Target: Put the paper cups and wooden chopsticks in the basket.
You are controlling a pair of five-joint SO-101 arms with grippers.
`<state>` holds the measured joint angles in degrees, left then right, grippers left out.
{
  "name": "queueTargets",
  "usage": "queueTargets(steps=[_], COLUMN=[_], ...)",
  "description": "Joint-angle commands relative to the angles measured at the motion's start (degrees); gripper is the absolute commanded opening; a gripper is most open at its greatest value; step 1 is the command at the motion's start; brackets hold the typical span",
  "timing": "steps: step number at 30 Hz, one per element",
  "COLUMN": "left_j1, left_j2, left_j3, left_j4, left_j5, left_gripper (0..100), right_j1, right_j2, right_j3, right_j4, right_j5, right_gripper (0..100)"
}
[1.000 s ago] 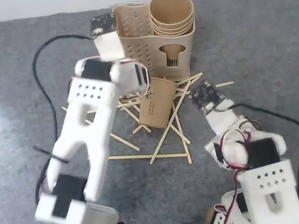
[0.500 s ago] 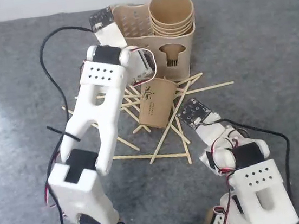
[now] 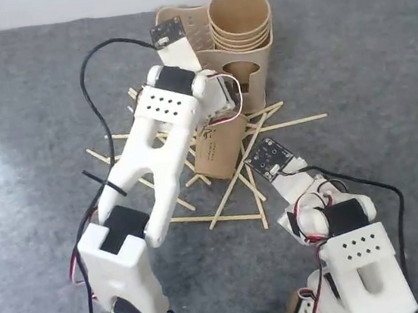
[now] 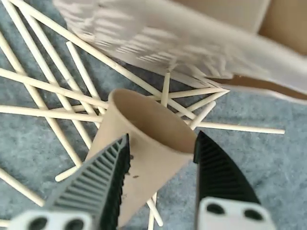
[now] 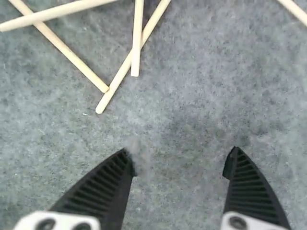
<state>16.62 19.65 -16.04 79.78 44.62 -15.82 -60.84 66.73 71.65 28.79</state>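
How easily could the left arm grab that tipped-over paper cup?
Probably easily: the left gripper is open, its jaws either side of the paper cup, nothing between them; chopsticks lie underneath.

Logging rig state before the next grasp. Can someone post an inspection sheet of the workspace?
Surface: grey mat, with sticks strewn over its middle.
Job's things: basket upright at the far side, with a stack of paper cups inside. One paper cup lies on its side on the wooden chopsticks, just in front of the basket.
Clutter: nothing seen.
Grippers: left pincer open, astride the lying paper cup. Right pincer open and holding nothing, over bare mat near some chopstick ends.
Cables: black cable loops out from the left arm. A second black cable loops beside the right arm.
Surroundings: pale strip beyond the mat's far edge.
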Motion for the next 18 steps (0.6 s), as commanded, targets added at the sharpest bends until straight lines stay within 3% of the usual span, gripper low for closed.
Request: queueTargets(steps=[1,18], left_j1=[0.18,-0.09], left_j2=[-0.62,-0.70], left_j3=[-0.40,4.88], left_j4=[-0.18,-2.81], left_j5=[0.62,0.53], left_gripper=[21,18], right_j1=[-0.31,-0.40], right_j2=[-1.10,-1.10], right_j3=[-0.18,-0.18], right_j4=[-0.57,-0.40], right_j5=[0.79,0.62], right_gripper=[28.1,28.1])
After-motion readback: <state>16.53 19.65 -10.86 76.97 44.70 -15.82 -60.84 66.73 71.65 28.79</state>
